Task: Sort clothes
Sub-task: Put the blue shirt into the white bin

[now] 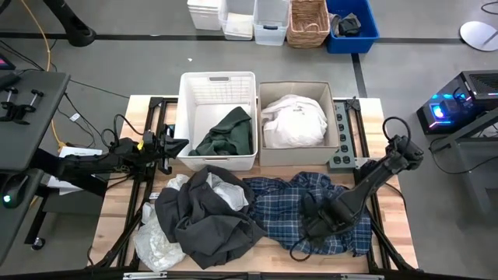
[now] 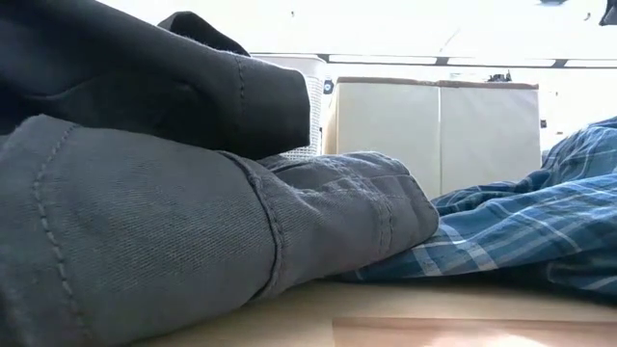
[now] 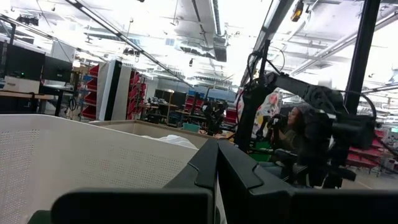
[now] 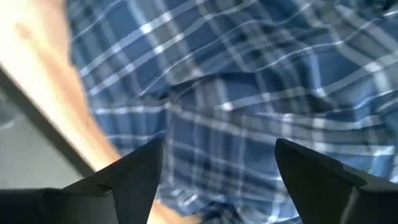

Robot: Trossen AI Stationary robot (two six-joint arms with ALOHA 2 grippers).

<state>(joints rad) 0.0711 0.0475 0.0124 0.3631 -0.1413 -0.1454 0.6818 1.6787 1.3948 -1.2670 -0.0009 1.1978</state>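
A blue-and-navy plaid shirt lies spread on the table's near right part. A dark grey garment lies heaped to its left, over white garments. A dark green garment lies in the white basket, and a white garment lies in the cardboard box. My right gripper is open, pointing down just over the plaid shirt, and also shows in the high view. My left gripper is shut and empty beside the basket's left wall.
A grey power strip lies right of the box. Bins and a wicker basket stand on the floor beyond the table. In the low view the dark grey garment fills the near left and the plaid shirt the right.
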